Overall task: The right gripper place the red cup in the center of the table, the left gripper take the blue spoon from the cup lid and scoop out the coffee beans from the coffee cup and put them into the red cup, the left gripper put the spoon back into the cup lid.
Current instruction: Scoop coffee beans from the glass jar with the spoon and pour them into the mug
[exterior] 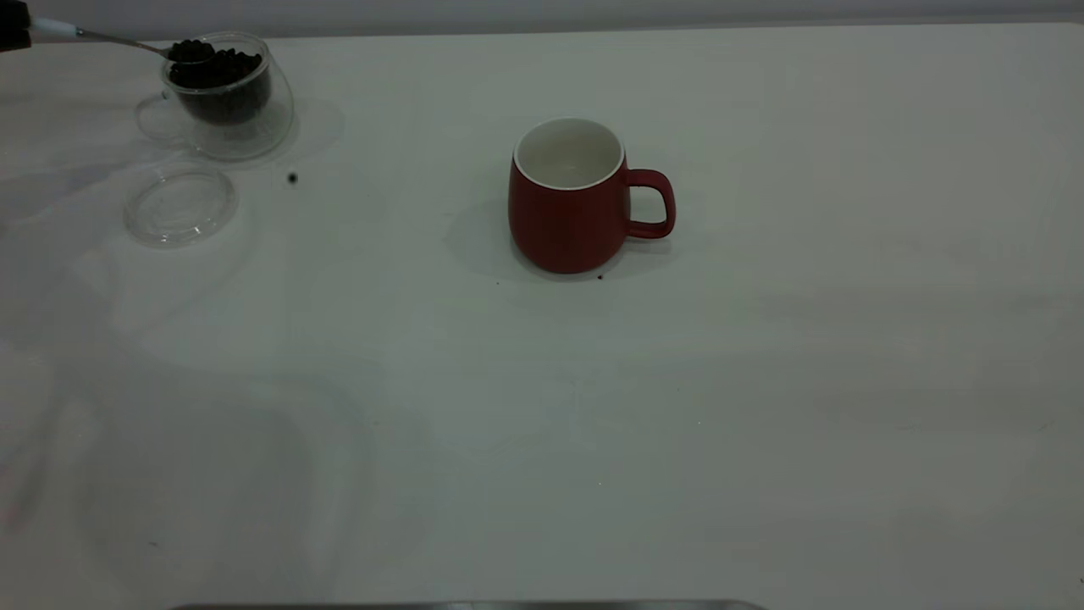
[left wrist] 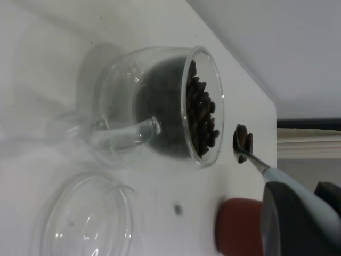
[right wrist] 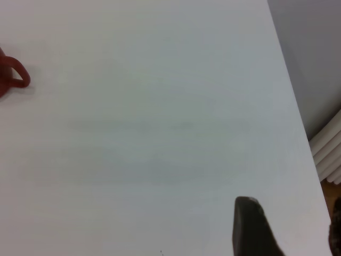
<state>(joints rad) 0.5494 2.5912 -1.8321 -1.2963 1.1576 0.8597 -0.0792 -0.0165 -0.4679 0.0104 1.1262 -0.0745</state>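
The red cup [exterior: 566,212] stands upright at the middle of the table [exterior: 762,381], its handle pointing right and its white inside bare. At the far left, the clear coffee cup [exterior: 222,97] holds a heap of coffee beans [exterior: 218,69]. My left gripper [exterior: 13,25] is at the top left corner, shut on the pale handle of the blue spoon [exterior: 110,38]. The spoon's bowl [left wrist: 242,143] carries a few beans just outside the cup's rim. The cup lid [exterior: 180,204] lies bare in front of the coffee cup. My right gripper [right wrist: 290,229] hangs open over bare table, far from the red cup.
One stray bean [exterior: 292,178] lies on the table between the coffee cup and the red cup. A few dark specks [exterior: 600,276] sit by the red cup's base. The table's far edge runs right behind the coffee cup.
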